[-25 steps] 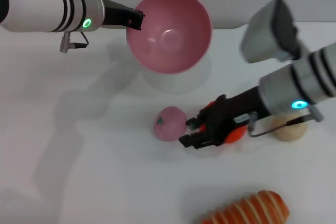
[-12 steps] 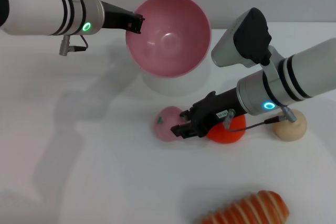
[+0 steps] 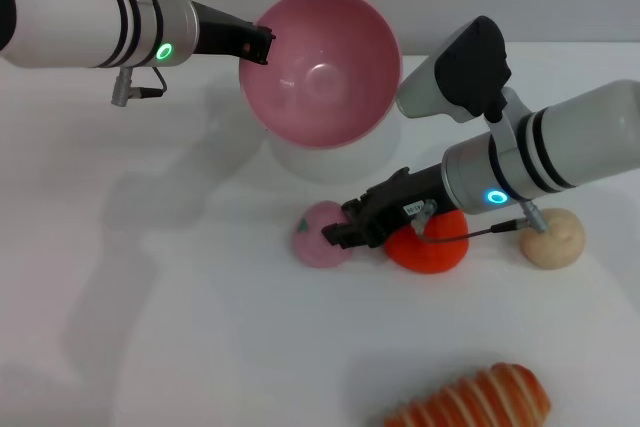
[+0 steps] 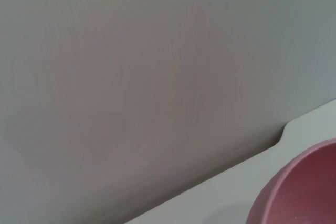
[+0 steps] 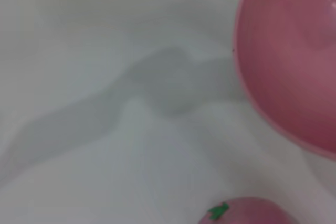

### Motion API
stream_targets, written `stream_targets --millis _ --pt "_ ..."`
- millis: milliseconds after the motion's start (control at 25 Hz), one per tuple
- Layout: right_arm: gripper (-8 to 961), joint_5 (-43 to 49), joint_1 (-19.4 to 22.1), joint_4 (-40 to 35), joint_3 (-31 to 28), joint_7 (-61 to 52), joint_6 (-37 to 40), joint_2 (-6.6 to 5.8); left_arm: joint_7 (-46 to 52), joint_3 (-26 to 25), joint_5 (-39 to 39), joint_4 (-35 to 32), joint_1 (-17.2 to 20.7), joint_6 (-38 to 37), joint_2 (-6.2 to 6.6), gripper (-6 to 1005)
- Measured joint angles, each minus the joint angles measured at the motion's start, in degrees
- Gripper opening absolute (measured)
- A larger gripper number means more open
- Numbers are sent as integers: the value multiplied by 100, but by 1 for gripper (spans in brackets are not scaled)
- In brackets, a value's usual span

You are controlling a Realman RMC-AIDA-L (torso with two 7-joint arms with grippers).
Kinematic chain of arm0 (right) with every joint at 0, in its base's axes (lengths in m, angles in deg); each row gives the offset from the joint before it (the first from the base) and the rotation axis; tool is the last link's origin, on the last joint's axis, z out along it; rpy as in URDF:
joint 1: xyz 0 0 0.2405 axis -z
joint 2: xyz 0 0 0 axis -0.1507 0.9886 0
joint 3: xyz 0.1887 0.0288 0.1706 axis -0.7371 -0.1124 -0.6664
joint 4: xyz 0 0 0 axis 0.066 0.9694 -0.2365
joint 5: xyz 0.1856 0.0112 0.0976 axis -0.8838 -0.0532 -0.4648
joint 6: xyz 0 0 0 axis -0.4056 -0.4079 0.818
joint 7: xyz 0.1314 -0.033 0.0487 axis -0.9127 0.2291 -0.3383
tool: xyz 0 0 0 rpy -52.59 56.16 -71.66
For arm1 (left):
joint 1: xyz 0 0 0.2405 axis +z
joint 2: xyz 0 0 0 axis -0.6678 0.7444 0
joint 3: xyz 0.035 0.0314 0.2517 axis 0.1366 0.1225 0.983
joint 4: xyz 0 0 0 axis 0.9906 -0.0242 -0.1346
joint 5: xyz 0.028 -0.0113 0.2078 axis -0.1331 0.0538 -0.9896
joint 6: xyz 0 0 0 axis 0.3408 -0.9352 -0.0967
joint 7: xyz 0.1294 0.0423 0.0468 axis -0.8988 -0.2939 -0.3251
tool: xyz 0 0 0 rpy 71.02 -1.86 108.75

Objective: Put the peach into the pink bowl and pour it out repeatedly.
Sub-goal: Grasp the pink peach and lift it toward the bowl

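The pink bowl (image 3: pixel 320 67) hangs tilted above the table at the back, its opening turned toward me and nothing inside. My left gripper (image 3: pixel 258 44) is shut on its left rim. The bowl's edge also shows in the left wrist view (image 4: pixel 302 192) and the right wrist view (image 5: pixel 294 66). The peach (image 3: pixel 316 236) lies on the white table below the bowl, its green leaf mark to the left; its top shows in the right wrist view (image 5: pixel 247 212). My right gripper (image 3: pixel 340 231) comes in low from the right, open, with its fingers against the peach's right side.
An orange-red fruit (image 3: pixel 428 247) lies right behind the right gripper, partly under the arm. A beige ball (image 3: pixel 552 238) sits further right. A striped orange bread roll (image 3: pixel 475 399) lies at the front edge. The bowl's shadow falls on the table (image 3: pixel 150 277).
My right gripper has slid left from beside the orange-red fruit until its fingers reach the peach. The peach, the bowl and the left arm have stayed in place.
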Motion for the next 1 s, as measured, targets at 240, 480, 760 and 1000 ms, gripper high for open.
stream_targets --millis 240,480,760,1000 --pt "446 -254 -203 390 177 -42 -310 9 -94 -2 24 -4 17 0 0 97" --pt "446 -361 -350 656 367 -120 -541 22 -94 -16 9 -5 42 -3 0 97" --pt "399 -364 -287 562 535 -200 -675 23 -100 -52 -15 -4 73 -16 0 97" --pt "152 -368 -152 278 578 -202 -536 0 -105 -52 -15 -4 76 -24 1 98"
